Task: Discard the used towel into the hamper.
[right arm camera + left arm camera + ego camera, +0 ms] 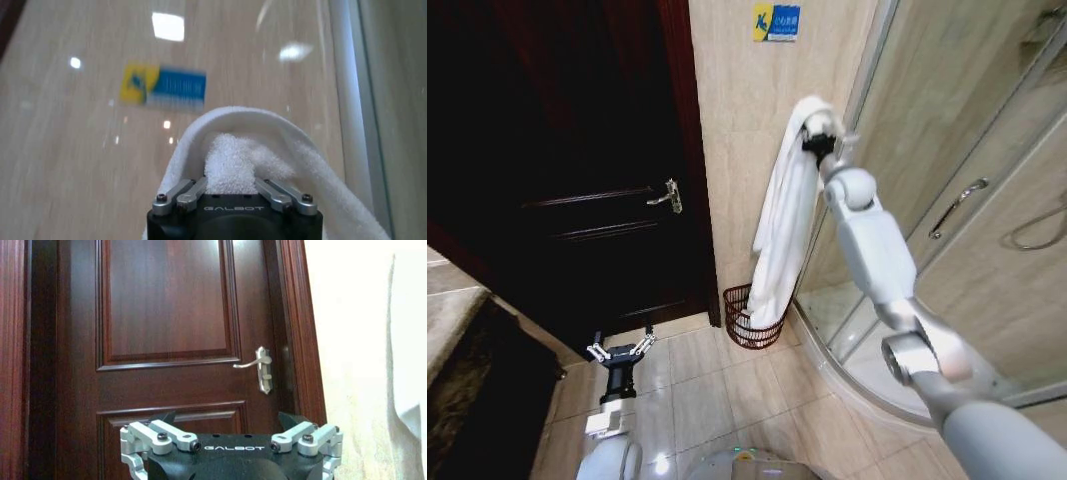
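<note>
The word "GALBOT" stands in pale letters on the black body of the left gripper (231,440), readable in the left wrist view; the same word "GALBOT" stands on the black body of the right gripper (231,187) in the right wrist view; a yellow-and-blue sticker (775,21) is fixed high on the beige tiled wall (737,130); its lettering is too small and blurred to read.
</note>
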